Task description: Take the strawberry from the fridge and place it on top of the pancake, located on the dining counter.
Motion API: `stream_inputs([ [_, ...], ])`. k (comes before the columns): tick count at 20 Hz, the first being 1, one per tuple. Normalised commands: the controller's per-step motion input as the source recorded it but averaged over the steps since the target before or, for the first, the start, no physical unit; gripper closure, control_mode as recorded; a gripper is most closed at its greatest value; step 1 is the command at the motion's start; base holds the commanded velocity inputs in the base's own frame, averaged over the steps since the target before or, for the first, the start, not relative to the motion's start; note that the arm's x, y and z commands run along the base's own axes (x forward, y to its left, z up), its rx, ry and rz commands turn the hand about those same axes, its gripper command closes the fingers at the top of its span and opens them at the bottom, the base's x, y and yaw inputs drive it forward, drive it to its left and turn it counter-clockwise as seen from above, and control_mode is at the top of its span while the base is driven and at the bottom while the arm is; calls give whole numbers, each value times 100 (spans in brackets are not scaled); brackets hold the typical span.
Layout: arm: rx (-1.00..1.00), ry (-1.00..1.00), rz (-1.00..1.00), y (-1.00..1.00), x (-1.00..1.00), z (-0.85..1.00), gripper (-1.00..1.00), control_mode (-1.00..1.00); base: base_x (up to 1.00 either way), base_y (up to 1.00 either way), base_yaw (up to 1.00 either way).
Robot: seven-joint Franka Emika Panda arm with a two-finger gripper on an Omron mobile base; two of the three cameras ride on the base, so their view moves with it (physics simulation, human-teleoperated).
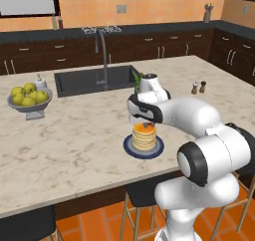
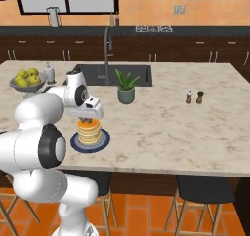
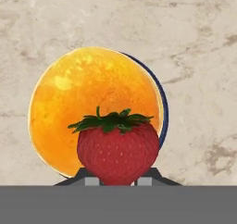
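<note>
Gripper [image 3: 118, 181] pinches the strawberry [image 3: 117, 154] between its two fingertips — berry on its side, green cap pointing sideways. Directly below the gripper sits the pancake [image 3: 88, 102] stack on its dark blue plate [image 1: 158, 149], resting on the dining counter [image 1: 74, 140]. Whether the berry touches the top pancake cannot be told. Beyond the gripper — a black sink [image 1: 79, 80]; off to its left, a bowl of apples [image 1: 30, 98].

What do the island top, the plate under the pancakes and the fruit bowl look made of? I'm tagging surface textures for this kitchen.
Dining counter: looks like polished marble or stone, pale beige with grey-brown veining.
Plate: dark blue, smooth, probably glazed ceramic; only its rim shows around the pancake.
Bowl: plain matte grey on a foot, perhaps stoneware or metal; too small to tell which.
</note>
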Motion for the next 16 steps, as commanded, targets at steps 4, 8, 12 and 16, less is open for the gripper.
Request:
stream_inputs([
  [4, 0, 0, 0, 0, -1, -12, 100, -100, 0, 0, 0],
  [8, 0, 0, 0, 6, 0, -13, 100, -100, 0, 0, 0],
  [12, 0, 0, 0, 5, 0, -16, 100, -100, 0, 0, 0],
  [16, 0, 0, 0, 0, 0, -12, 100, -100, 0, 0, 0],
])
